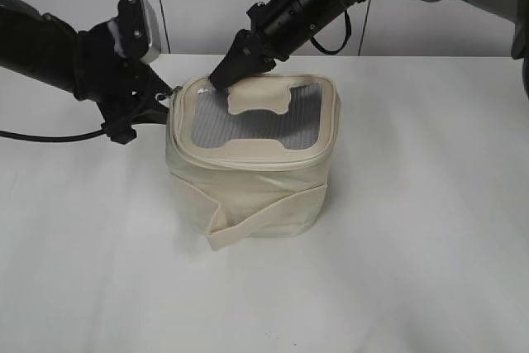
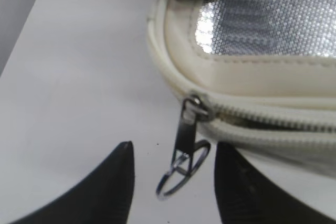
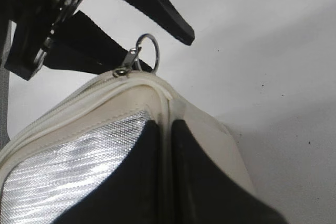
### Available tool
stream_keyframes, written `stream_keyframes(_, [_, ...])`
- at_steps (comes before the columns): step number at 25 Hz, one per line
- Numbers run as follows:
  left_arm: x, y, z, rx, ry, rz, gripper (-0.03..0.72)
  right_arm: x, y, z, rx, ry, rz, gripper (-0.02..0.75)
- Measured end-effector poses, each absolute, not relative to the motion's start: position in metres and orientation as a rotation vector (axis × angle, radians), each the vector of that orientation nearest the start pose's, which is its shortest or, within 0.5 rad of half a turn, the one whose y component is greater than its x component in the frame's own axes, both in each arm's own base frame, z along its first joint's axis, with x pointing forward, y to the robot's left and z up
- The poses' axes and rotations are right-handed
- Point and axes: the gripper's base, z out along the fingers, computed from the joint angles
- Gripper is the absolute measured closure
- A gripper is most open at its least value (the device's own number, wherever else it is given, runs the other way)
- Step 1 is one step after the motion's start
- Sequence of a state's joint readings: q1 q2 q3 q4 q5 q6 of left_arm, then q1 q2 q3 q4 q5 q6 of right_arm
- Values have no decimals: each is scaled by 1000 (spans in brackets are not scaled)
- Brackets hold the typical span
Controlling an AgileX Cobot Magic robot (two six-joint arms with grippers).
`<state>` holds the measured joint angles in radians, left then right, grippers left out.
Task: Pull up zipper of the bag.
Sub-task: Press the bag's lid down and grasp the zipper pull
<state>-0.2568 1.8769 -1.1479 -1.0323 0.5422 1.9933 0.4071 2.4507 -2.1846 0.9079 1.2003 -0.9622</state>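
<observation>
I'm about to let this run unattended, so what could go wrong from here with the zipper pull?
1. The small silver ring pull hangs loose between the open left hand; closing could miss it or catch only the ring's edge.
2. The right hand pinches just the lid rim of the boxy cream fabric bag; a pull might tip or drag the bag.

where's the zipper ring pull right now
The ring pull hangs off the bag's left rear corner, between the open fingers of the left end effector; the right end effector is pinching the lid rim nearby.
</observation>
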Motion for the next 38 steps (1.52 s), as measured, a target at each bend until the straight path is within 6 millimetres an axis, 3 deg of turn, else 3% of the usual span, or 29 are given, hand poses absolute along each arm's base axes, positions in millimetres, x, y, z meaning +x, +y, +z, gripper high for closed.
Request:
stream_keyframes(2, [361, -138, 181, 1588, 1795, -204, 395, 447, 266, 193, -1325, 2149, 1070, 696])
stream_keyframes(5, [360, -139, 180, 1618, 1783, -191, 614, 447, 266, 193, -1324, 2149, 1069, 696])
stream_keyframes(7, [360, -139, 180, 1628, 1782, -188, 680, 447, 266, 193, -1324, 2149, 1069, 696])
stream_keyframes(12, [357, -137, 183, 1586, 1865, -193, 694, 447, 266, 193, -1309, 2164, 1076, 698])
stream_keyframes(18, [344, -131, 198, 1459, 2094, -246, 695, 446, 269, 193, -1278, 2185, 1101, 698])
stream_keyframes(25, [330, -125, 216, 1402, 2214, -307, 697, 446, 269, 193, -1203, 2250, 1123, 698])
stream_keyframes(33, [312, -141, 213, 1418, 2311, -403, 697, 445, 270, 192, -1149, 2304, 1154, 698])
stream_keyframes(38, [287, -141, 208, 1439, 2361, -392, 697, 445, 270, 191, -1117, 2331, 1168, 698])
